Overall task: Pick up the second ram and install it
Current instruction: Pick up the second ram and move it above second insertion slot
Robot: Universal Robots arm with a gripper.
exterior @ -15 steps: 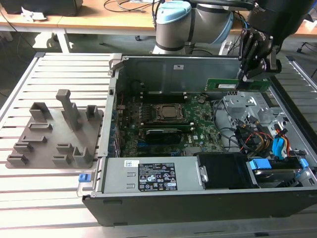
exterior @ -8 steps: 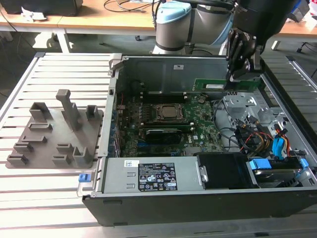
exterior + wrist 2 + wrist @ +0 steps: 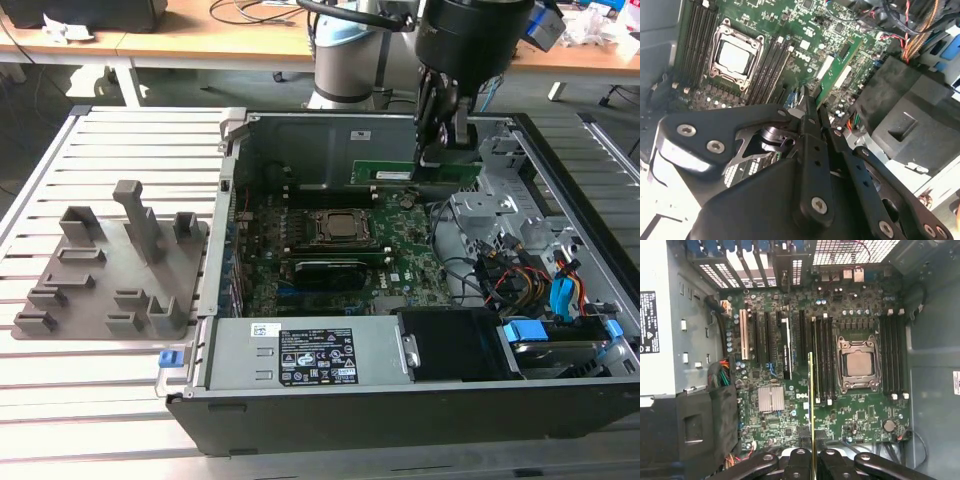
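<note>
Green and flat, the second ram [image 3: 390,173] is hanging lengthwise under the gripper [image 3: 446,148] in the exterior view, pinched by the closed fingers near its middle so that its length is reaching out to both sides. The tool is holding it above the open computer case [image 3: 560,200], over the far part of the motherboard [image 3: 400,265], with the stick's long edge facing down, which looks like the attitude a slot would need. The grey holder tray [image 3: 110,270] is lying well apart from the gripper, outside the case.

In the second wrist view the fingertips [image 3: 810,112] are clamping narrowly on the stick [image 3: 839,70], which is stretching away from them over the board. The CPU socket [image 3: 735,55] is sitting well off to one side of the held stick, with dark memory slots [image 3: 771,65] lying between the two.

In the first wrist view the ram [image 3: 811,400] is showing edge-on as a thin line rising out of the gripper [image 3: 811,460]. It is running parallel to the bank of memory slots [image 3: 822,360] beneath it, right along that bank's near edge, with the socket [image 3: 858,365] beyond the bank. I judge it is being lined up with a slot, not yet seated; whether it is touching the board I cannot tell.
</note>
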